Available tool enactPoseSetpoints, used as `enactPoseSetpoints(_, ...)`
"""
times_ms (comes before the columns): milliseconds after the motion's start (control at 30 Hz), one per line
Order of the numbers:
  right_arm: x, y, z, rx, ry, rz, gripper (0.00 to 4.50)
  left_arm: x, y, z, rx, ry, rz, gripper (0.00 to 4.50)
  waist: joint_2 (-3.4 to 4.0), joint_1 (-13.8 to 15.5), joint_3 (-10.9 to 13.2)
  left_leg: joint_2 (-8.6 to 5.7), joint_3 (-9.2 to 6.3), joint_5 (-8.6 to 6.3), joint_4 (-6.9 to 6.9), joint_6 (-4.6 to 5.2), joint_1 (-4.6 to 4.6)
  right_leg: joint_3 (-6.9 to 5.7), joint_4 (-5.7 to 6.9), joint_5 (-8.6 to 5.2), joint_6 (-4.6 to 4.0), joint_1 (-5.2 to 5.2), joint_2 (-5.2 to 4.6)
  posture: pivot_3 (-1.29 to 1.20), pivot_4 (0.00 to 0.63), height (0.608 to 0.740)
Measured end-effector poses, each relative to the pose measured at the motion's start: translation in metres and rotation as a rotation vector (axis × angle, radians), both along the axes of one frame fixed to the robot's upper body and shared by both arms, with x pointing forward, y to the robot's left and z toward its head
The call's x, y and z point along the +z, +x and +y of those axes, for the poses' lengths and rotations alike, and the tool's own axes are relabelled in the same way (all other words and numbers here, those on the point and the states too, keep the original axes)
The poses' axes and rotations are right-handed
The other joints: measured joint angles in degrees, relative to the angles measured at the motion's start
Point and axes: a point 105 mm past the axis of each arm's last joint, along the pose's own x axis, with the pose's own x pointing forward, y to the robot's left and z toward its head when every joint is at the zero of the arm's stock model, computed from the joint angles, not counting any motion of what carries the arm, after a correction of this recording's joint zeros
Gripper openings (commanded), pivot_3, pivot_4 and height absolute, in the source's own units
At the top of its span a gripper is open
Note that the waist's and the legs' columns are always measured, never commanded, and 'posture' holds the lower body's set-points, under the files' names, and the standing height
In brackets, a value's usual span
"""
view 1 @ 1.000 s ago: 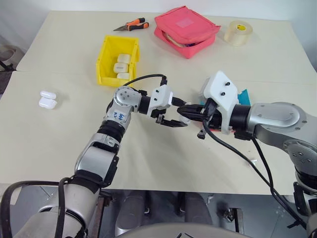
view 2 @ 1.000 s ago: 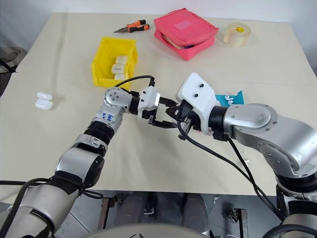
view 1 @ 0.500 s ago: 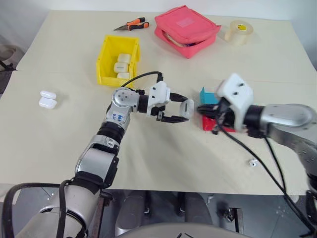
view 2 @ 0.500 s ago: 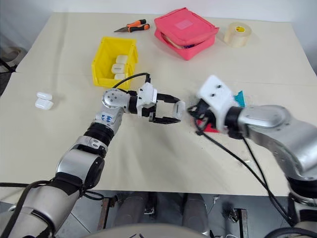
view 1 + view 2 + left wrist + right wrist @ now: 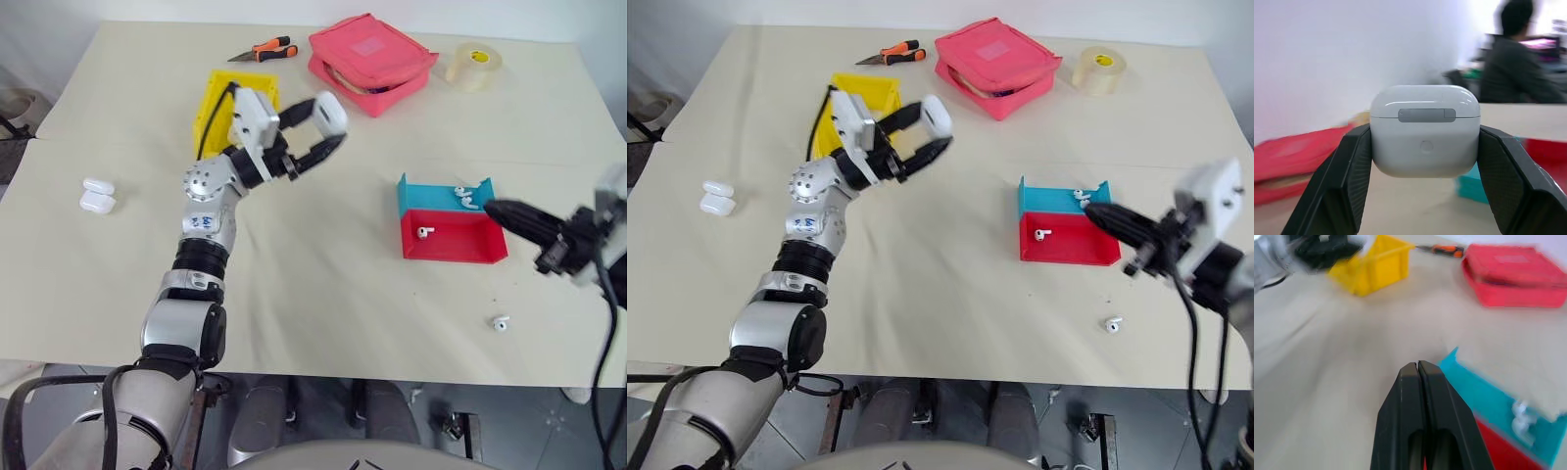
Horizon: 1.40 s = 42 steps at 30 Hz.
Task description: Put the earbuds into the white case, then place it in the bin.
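head stereo: high, looking down, table point(image 5: 323, 294) shared | wrist cams: close, along each tool

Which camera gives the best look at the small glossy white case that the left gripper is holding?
The left wrist view: the small glossy white case sits close and lid shut, clamped between the left gripper's black fingers. Both eye views show it small, raised near the yellow bin.

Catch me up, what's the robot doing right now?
The left claw is shut on a closed white case, held in the air beside the yellow bin, which already holds cases. The right claw is shut and empty, by the blue tray and red tray. One earbud lies loose on the table.
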Motion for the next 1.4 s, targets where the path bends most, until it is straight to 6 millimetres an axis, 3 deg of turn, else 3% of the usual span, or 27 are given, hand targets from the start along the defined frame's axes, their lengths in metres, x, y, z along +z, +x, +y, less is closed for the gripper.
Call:
enactPoseSetpoints(100, -0.008, -0.008, -0.019, 0.020, 0.004, 0.048, 1.65, 0.006, 0.011, 0.027, 0.139, -0.061, 0.024, 2.79, 0.00, -0.08, 0.00, 0.01, 0.03, 0.00, 0.00, 0.00, 0.05, 0.04, 0.02, 0.00, 0.01, 0.00, 0.00, 0.00, 0.150, 0.740)
enactPoseSetpoints(167, -0.001, -0.011, -0.027, 0.035, -0.010, 0.030, 2.34, 0.009, 0.018, 0.047, 0.237, -0.101, 0.048, 2.79, 0.00, -0.17, 0.00, 0.04, 0.02, 0.00, 0.00, 0.00, 0.08, 0.05, 0.04, 0.00, 0.01, 0.00, 0.02, 0.00, 0.150, 0.740)
enactPoseSetpoints(367, 0.008, -0.001, -0.039, 0.020, -0.012, -0.018, 4.49, 0.001, 0.035, 0.076, 0.423, -0.106, 0.154, 2.79, -0.01, 0.01, 0.00, 0.02, 0.00, 0.00, 0.00, -0.01, 0.08, 0.06, 0.04, 0.00, 0.01, 0.01, 0.02, 0.00, 0.150, 0.740)
enactPoseSetpoints(533, 0.010, 0.007, -0.031, 0.054, -0.012, -0.029, 4.50, -0.021, 0.043, 0.083, 0.497, -0.044, 0.255, 4.43, 0.00, 0.12, 0.00, 0.00, 0.02, 0.00, 0.00, -0.01, 0.08, 0.05, 0.04, 0.00, 0.01, 0.02, 0.01, 0.00, 0.150, 0.740)
enactPoseSetpoints(633, 0.009, 0.010, -0.025, 0.074, -0.017, -0.030, 4.50, -0.037, 0.047, 0.076, 0.491, 0.001, 0.315, 4.48, -0.01, 0.14, 0.00, -0.01, 0.04, 0.00, 0.01, -0.01, 0.06, 0.05, 0.03, 0.00, 0.01, 0.01, 0.01, 0.00, 0.150, 0.740)
enactPoseSetpoints(733, 0.012, 0.012, -0.024, 0.077, -0.027, -0.048, 4.50, -0.038, 0.048, 0.073, 0.485, 0.010, 0.322, 4.48, -0.04, -0.04, 0.03, 0.01, 0.04, 0.00, -0.01, -0.02, 0.07, 0.04, 0.03, 0.00, 0.01, 0.00, 0.02, 0.00, 0.150, 0.740)
enactPoseSetpoints(833, 0.013, 0.013, -0.023, 0.080, -0.027, -0.050, 4.50, -0.022, 0.042, 0.076, 0.440, 0.034, 0.252, 4.48, -0.05, -0.14, 0.03, 0.02, 0.05, 0.00, -0.02, -0.03, 0.07, 0.04, 0.02, 0.00, 0.01, -0.02, 0.02, 0.00, 0.150, 0.740)
enactPoseSetpoints(967, 0.014, 0.012, -0.023, 0.092, -0.037, -0.046, 4.50, 0.008, 0.005, 0.082, 0.272, 0.124, 0.051, 4.48, -0.02, -0.42, 0.01, 0.03, 0.09, -0.02, -0.04, -0.08, 0.12, 0.11, 0.02, 0.00, 0.00, -0.03, 0.02, 0.00, 0.150, 0.740)
enactPoseSetpoints(1167, 0.001, 0.011, -0.021, 0.165, -0.050, 0.001, 4.50, -0.031, -0.041, 0.123, 0.159, 0.250, 0.149, 4.48, 0.00, -0.47, 0.00, 0.07, 0.11, -0.02, 0.01, -0.08, 0.16, 0.16, 0.07, 0.00, 0.00, -0.01, 0.06, 0.00, 0.150, 0.740)
enactPoseSetpoints(1300, -0.014, 0.009, -0.020, 0.247, -0.087, 0.040, 4.50, -0.042, -0.069, 0.156, 0.129, 0.264, 0.207, 4.48, 0.01, -0.14, 0.00, 0.04, 0.09, -0.02, 0.03, -0.08, 0.16, 0.17, 0.07, 0.00, 0.00, 0.01, 0.01, 0.00, 0.150, 0.740)
enactPoseSetpoints(1400, -0.019, 0.011, -0.021, 0.266, -0.089, 0.049, 4.50, -0.050, -0.083, 0.164, 0.098, 0.260, 0.240, 4.48, 0.01, -0.07, 0.00, 0.04, 0.06, -0.02, 0.03, -0.08, 0.17, 0.16, 0.06, 0.00, -0.01, 0.03, 0.00, 0.00, 0.150, 0.740)
